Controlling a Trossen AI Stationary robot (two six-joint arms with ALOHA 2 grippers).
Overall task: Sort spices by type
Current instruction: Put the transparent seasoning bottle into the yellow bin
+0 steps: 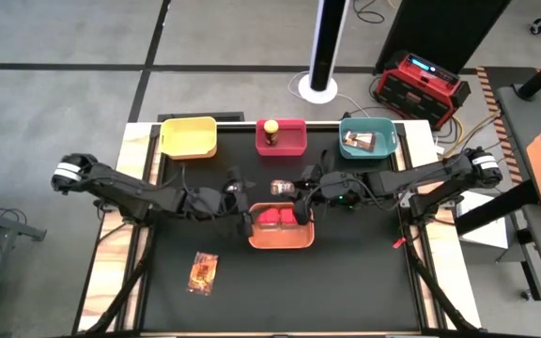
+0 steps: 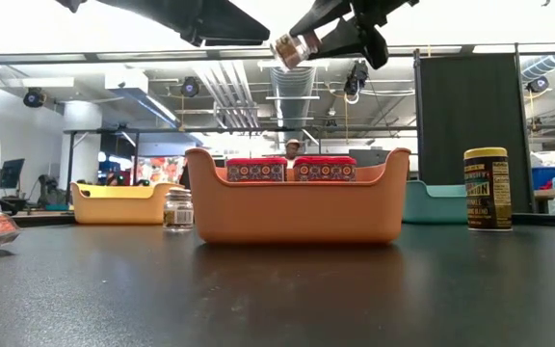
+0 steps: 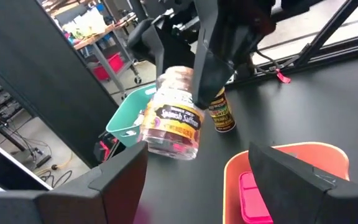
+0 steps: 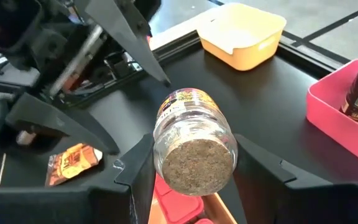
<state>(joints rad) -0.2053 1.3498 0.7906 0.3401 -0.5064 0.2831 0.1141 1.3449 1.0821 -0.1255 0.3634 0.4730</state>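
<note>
Held aloft above the table, just beyond the orange plastic tray [image 1: 281,237] with its two red blocky tubs [image 2: 292,170] — a small clear glass shaker with a printed label [image 4: 193,142], pinched crosswise between the fingers of the right gripper [image 4: 194,165], likely mid-handover so as to reach a tray on the left arm's side. Facing it close by, the left gripper [image 3: 197,171], jaws spread and touching nothing. Elsewhere: a second shaker [image 2: 177,209] standing beside the orange tray, a flat orange-brown packet [image 1: 203,272] lying nearer the front edge.
</note>
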